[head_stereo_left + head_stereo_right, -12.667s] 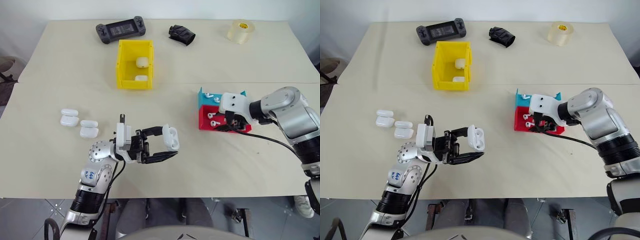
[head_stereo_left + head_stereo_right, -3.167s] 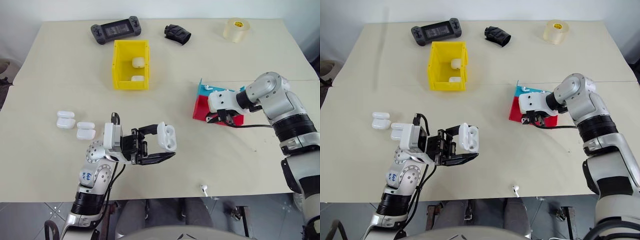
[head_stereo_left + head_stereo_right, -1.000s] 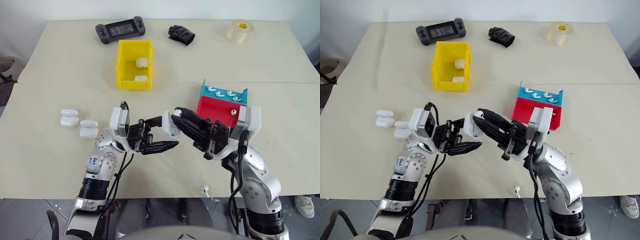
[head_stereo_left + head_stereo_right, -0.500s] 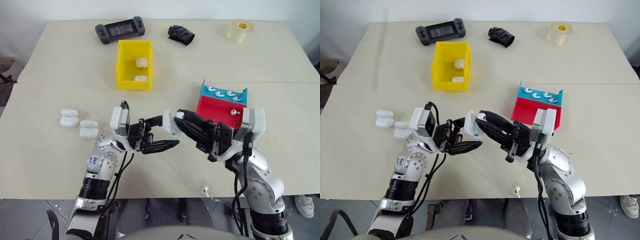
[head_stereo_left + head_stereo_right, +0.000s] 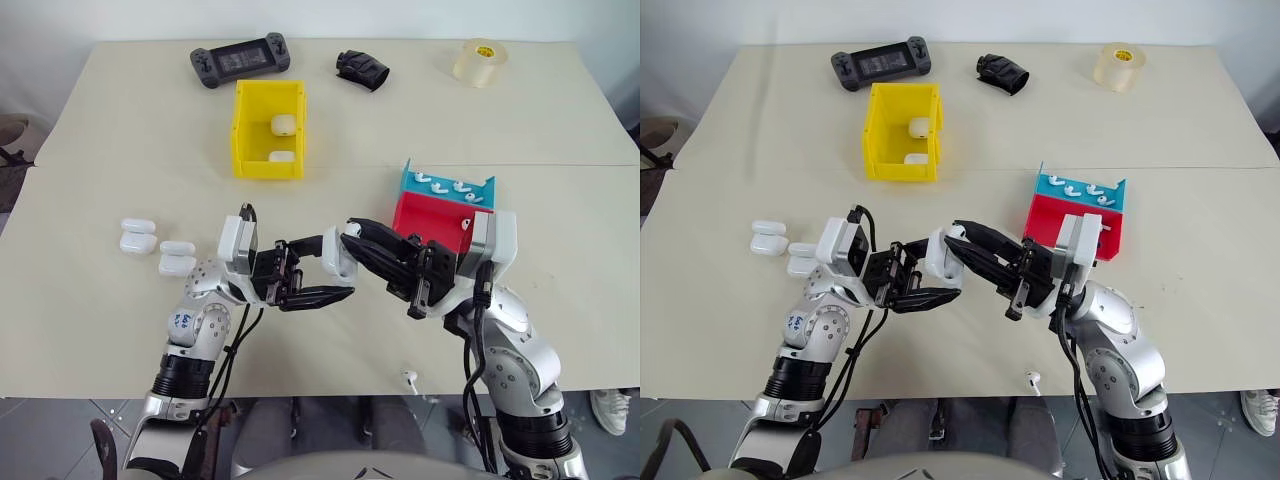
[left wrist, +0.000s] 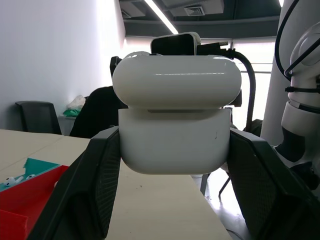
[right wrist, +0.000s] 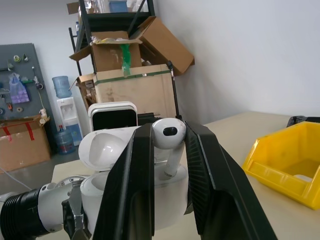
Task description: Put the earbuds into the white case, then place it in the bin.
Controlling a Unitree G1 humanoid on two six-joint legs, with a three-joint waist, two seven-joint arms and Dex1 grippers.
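Both arms bent inward, left claw [image 5: 322, 269] and right claw [image 5: 350, 236] clamped, tips seemingly meeting.

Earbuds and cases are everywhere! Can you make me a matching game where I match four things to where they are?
Things:
1. open white case
2. earbud over that case
3. lone earbud
4. tape roll

Places:
A. far right corner of the table
B. pinched in the right gripper
C. held in the left gripper
D. lying near the table's front edge

Pairs: 1-C, 2-B, 3-D, 4-A
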